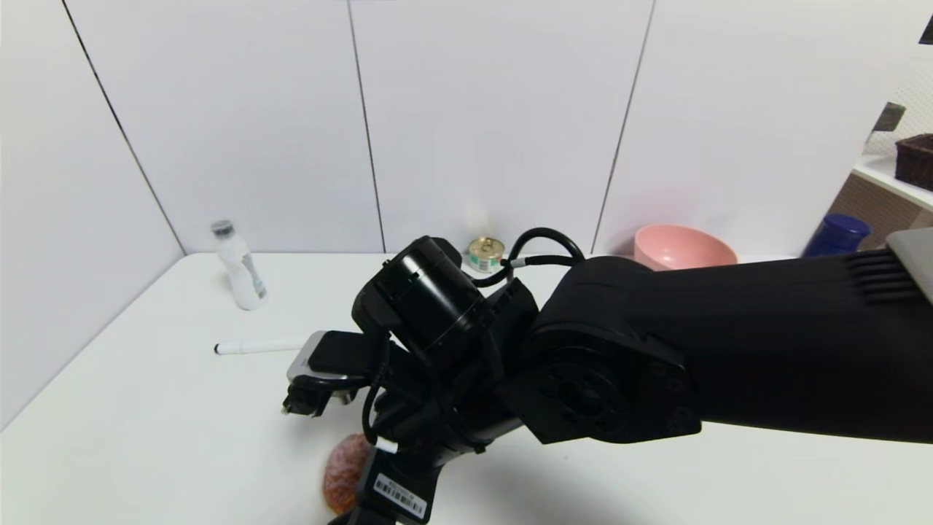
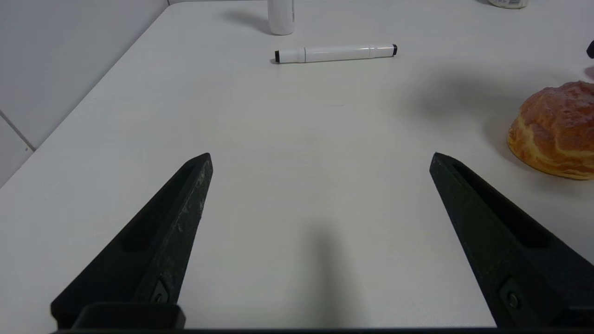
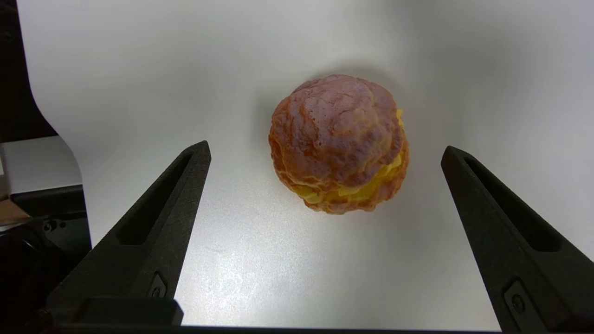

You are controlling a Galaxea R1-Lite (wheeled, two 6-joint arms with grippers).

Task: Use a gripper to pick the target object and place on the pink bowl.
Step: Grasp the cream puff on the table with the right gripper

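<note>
The target object (image 3: 338,144), a crusty pinkish-brown bun with a yellow split, lies on the white table near its front edge. In the head view only a part of the bun (image 1: 341,472) shows beside my right wrist. My right gripper (image 3: 325,149) hangs over the bun, open wide. Its fingertips (image 3: 199,155) stand apart on either side of the bun and touch nothing. The pink bowl (image 1: 684,248) stands at the back right, against the wall. My left gripper (image 2: 321,157) is open and empty above bare table, with the bun (image 2: 554,132) off to one side.
A white marker (image 1: 255,346) lies left of centre, and a white bottle (image 1: 239,266) stands at the back left. A small tin can (image 1: 486,255) sits at the back middle. A blue jar (image 1: 838,235) stands behind my right arm. White walls close the back and left.
</note>
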